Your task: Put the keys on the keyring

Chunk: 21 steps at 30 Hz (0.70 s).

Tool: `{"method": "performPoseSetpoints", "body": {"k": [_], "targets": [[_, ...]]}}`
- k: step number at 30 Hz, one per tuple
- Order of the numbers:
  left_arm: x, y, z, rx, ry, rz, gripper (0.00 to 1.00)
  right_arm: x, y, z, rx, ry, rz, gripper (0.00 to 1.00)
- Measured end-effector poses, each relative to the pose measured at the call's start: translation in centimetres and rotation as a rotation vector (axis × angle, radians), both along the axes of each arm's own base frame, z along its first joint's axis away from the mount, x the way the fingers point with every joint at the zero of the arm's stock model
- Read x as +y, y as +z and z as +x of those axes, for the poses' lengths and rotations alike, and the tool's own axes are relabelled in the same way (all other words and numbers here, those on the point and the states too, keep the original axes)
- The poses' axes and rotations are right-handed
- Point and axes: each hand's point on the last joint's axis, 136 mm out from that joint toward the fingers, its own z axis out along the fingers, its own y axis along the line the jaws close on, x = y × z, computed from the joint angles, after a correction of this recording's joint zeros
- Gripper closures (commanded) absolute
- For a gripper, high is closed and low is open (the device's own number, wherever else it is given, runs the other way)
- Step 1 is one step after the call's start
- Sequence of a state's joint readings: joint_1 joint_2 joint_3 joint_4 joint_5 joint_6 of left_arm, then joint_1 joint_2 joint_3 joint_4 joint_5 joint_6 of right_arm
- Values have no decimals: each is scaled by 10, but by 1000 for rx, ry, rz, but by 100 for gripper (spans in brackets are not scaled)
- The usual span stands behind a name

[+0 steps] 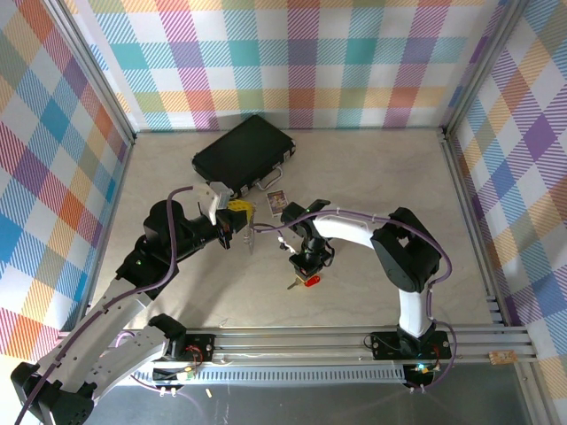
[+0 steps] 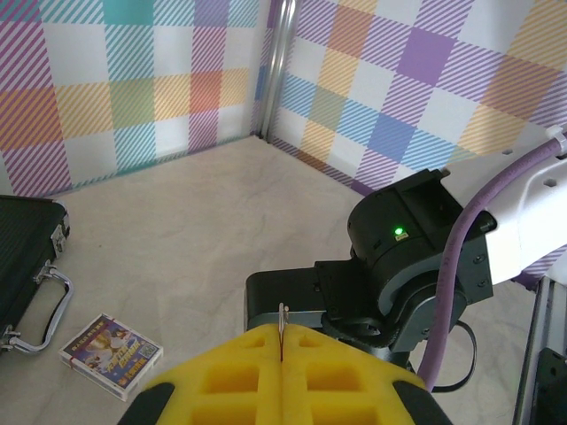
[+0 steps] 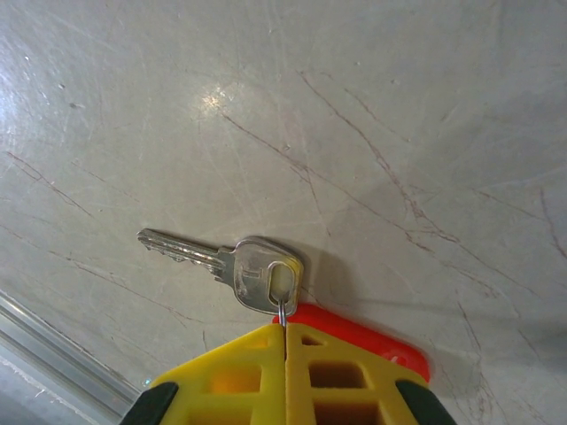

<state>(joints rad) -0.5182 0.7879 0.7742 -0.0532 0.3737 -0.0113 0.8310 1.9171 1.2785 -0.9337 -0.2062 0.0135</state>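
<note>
From above, the table (image 1: 372, 168) is bare across the right half. The 3 checked walls (image 1: 292, 53) stand well apart from both arms.

The shut black case (image 1: 244, 150) lies at upper centre, so we cannot see its contents. A card pack (image 1: 276, 200) lies just below it.

The left gripper (image 1: 239, 211) has its fingers pressed together on the keyring (image 1: 251, 239), which its wrist view shows as a thin wire (image 2: 281, 312) edge-on.

The right gripper (image 1: 307, 274) is at centre, with its fingers shut. Its wrist view shows them (image 3: 285, 329) pinching the key (image 3: 239, 270) by a wire through its hole. A red tag (image 3: 372, 336) lies beside the key, and the front rail (image 3: 53, 354) is at lower left.
</note>
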Motion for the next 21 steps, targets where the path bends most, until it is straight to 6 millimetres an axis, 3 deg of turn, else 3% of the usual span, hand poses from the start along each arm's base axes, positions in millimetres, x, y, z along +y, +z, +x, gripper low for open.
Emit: {"method": "performPoseSetpoints", "body": {"k": [9, 15, 21], "targets": [[1, 0, 1, 9, 5, -8, 100, -13, 0, -4, -136, -86, 28, 100], [1, 0, 1, 17, 3, -15, 100, -12, 7, 10, -297, -244, 97, 100], [2, 0, 1, 19, 4, -18, 100, -14, -1, 22, -389, -407, 137, 100]]}}
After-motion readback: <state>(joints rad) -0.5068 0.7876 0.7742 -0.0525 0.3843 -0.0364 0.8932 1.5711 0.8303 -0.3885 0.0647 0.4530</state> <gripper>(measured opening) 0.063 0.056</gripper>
